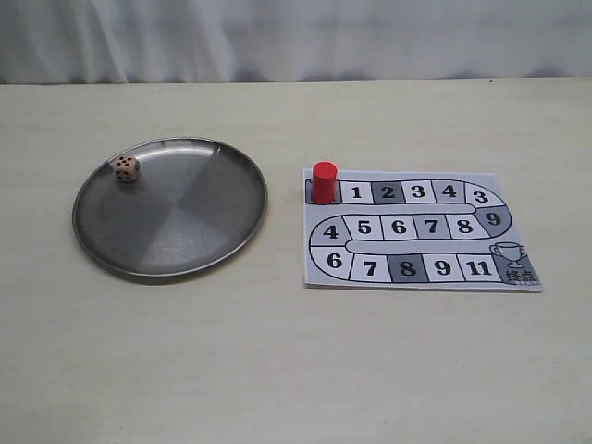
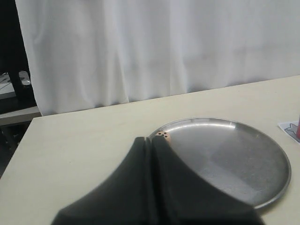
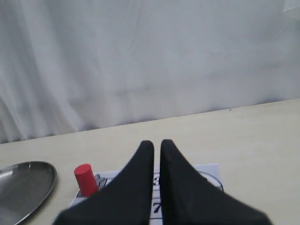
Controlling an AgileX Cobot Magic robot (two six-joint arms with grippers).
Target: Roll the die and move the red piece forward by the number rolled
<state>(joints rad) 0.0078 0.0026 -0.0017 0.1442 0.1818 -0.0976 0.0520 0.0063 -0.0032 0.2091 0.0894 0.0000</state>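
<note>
The die (image 1: 126, 168) lies inside the metal plate (image 1: 176, 227) near its far left rim. In the left wrist view the die (image 2: 163, 135) peeks out just past my left gripper (image 2: 150, 139), whose black fingers are pressed together and hold nothing. The red piece (image 1: 324, 181) stands upright on the start square at the top left of the paper game board (image 1: 416, 231). My right gripper (image 3: 157, 143) hovers over the board with only a thin slit between its fingers and nothing in it; the red piece (image 3: 86, 179) is off to its side. Neither gripper shows in the exterior view.
The board's numbered track runs in three rows and ends at a trophy square (image 1: 511, 259). A white curtain (image 1: 296, 37) hangs behind the table's far edge. The plate (image 3: 23, 185) lies beside the board on the cream tabletop (image 1: 296, 370).
</note>
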